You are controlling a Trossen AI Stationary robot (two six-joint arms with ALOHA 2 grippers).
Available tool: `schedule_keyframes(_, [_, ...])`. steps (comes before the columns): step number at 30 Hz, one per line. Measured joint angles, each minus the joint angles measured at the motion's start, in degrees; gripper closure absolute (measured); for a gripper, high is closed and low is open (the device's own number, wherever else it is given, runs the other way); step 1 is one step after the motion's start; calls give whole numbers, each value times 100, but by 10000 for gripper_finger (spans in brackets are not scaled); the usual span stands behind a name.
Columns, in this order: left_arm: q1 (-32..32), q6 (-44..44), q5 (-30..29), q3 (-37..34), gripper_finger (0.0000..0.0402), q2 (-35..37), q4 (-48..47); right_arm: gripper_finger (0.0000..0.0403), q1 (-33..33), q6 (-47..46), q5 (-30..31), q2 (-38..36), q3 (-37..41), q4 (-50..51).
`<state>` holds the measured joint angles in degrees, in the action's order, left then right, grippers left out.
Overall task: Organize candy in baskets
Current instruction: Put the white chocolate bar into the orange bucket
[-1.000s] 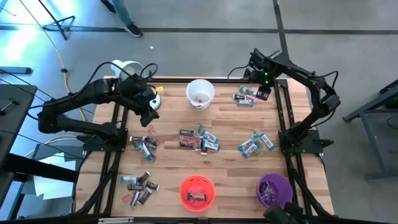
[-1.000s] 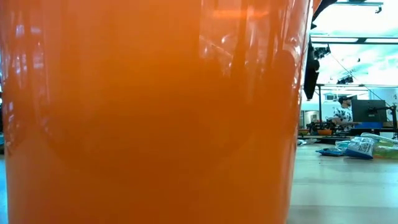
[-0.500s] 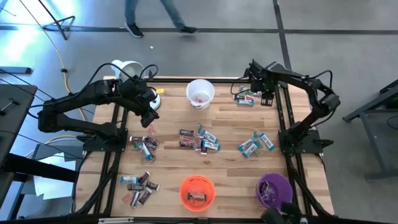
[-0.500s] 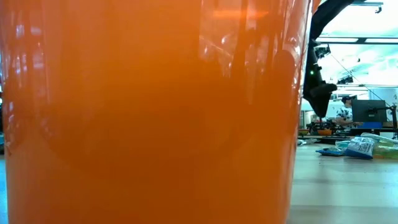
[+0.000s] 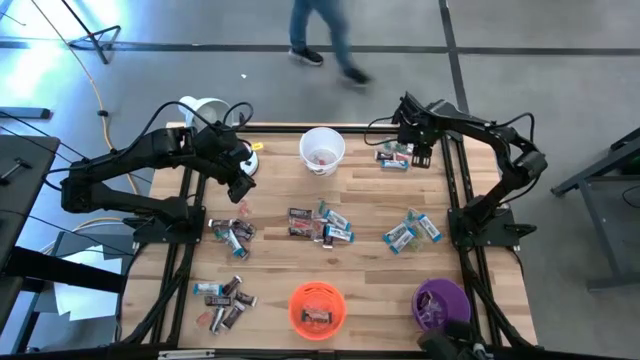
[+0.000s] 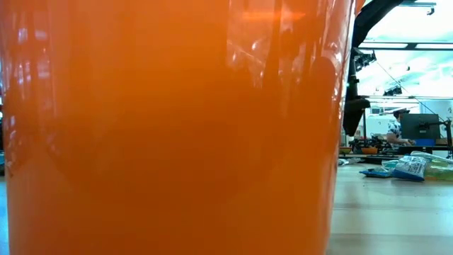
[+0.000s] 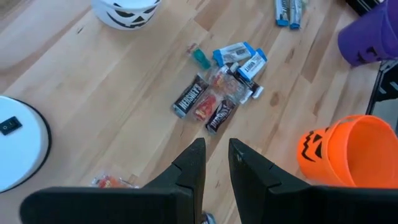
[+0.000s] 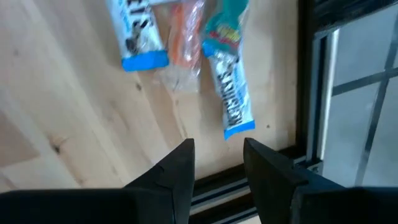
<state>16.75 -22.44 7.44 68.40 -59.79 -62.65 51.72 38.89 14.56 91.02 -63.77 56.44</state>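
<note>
Wooden table (image 5: 360,200): scattered blue-silver, brown, red candy (image 5: 322,224); white, orange, purple baskets (image 5: 322,150).

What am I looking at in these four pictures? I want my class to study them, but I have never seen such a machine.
Two dark robot arms work at a wooden table. One camera looks down from above, one sits at table height behind the orange basket, and one rides on each wrist. Scattered candy lies in small heaps, with a white basket and a purple basket besides. The left gripper hangs above the table, its fingers slightly apart, holding nothing. The right gripper is open above blue-wrapped bars near the table's far edge. A person walks past behind.
</note>
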Motion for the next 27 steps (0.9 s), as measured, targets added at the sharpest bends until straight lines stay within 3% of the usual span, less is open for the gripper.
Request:
schedule_keyframes(9, [0, -96, -330, 2, 346, 0, 0, 270, 3, -327, -20, 0, 0, -303])
schedule_keyframes(15, [0, -117, -351, 4, 346, 0, 2, 270, 138, -601, -646, 4, 0, -188])
schedule_keyframes(27, [4, -101, -477, 7, 346, -4, 319, 270, 617, -693, -533, 306, -2, -147])
